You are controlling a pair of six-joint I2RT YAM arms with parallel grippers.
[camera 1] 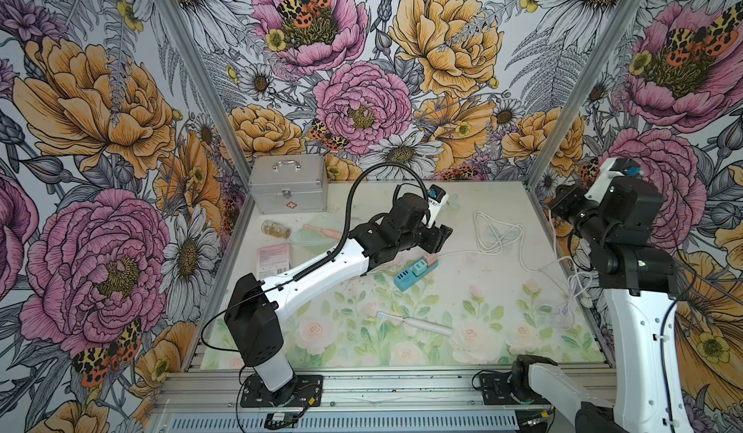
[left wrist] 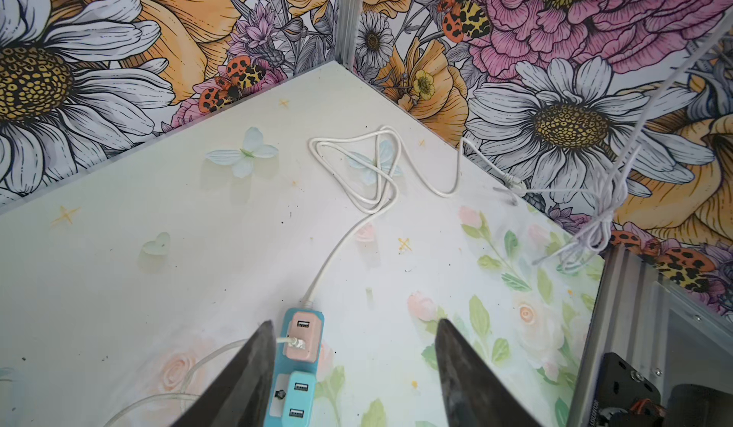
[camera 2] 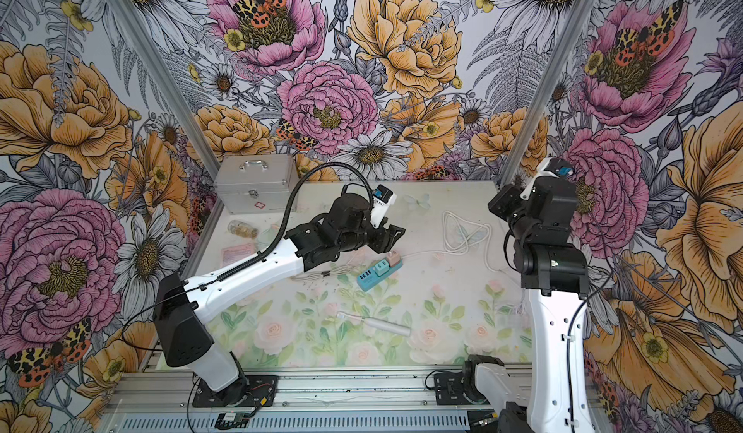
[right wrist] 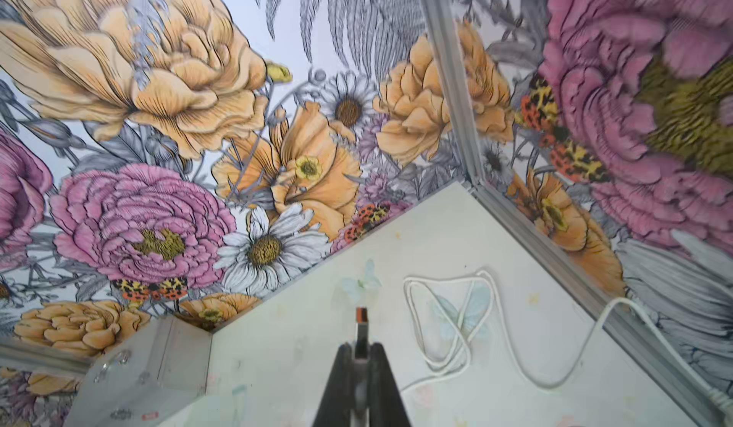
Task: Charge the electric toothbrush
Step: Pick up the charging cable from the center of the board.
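Left wrist view shows the left gripper (left wrist: pixel 355 324) hanging over the table (left wrist: pixel 158 207), its 2 fingers (left wrist: pixel 238 377) spread wide with nothing held between them. The blue power strip (left wrist: pixel 277 415) lies on the table below, just beside 1 finger. A pink adapter (left wrist: pixel 302 339) and a teal adapter (left wrist: pixel 299 397) sit plugged into the strip, and a thin white lead (left wrist: pixel 283 339) enters the pink one. A thick white cord (left wrist: pixel 357 175) runs from the strip's end into a loose coil toward the far corner.

The right wrist view shows the right gripper (right wrist: pixel 360 347) closed on a small metal plug (right wrist: pixel 361 324) with an orange tip. The plug sticks out past the fingertips, raised above the table. A thin white cable (left wrist: pixel 618 167) dangles on that side. It probably belongs to the plug, though the join is hidden.

In both top views the electric toothbrush (camera 1: pixel 416 324) (camera 2: pixel 376 323) lies flat on the table near the front edge, well apart from both grippers. A metal case (camera 1: pixel 287 187) stands in the far left corner, with a small jar (camera 1: pixel 275 228) and a pink packet (camera 1: pixel 273 257) in front of it.
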